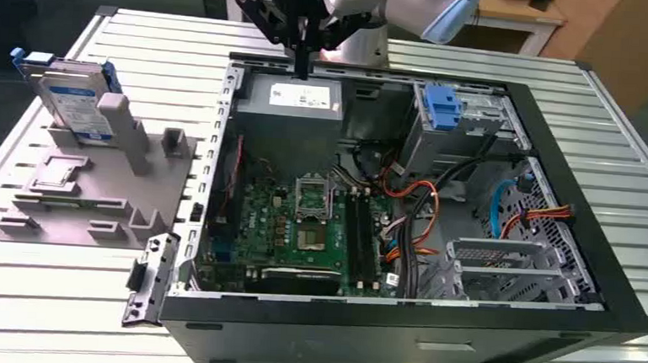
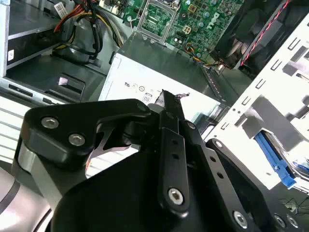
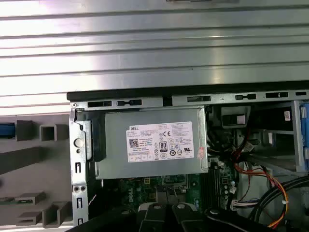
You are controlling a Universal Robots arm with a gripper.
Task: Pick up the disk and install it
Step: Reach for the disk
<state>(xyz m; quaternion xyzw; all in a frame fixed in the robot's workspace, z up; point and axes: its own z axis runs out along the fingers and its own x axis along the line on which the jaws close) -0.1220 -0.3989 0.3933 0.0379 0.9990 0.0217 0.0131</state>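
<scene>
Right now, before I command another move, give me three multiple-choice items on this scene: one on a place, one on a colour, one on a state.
1. Where is the disk?
A. Leaning on the grey fixture outside the case
B. Installed inside the case
C. Lifted in the air

2. What colour is the disk's carrier bracket?
A. Red
B. Blue
C. Yellow

3. What is the state of the pincer?
A. Shut on the disk
B. Open around the disk
C. Shut and empty, above the power supply

Answers:
1 A: the disk stands on the fixture at the exterior view's left.
2 B: blue plastic frames the disk's edges.
3 C: the fingers meet over the power supply, with nothing between them.
</scene>
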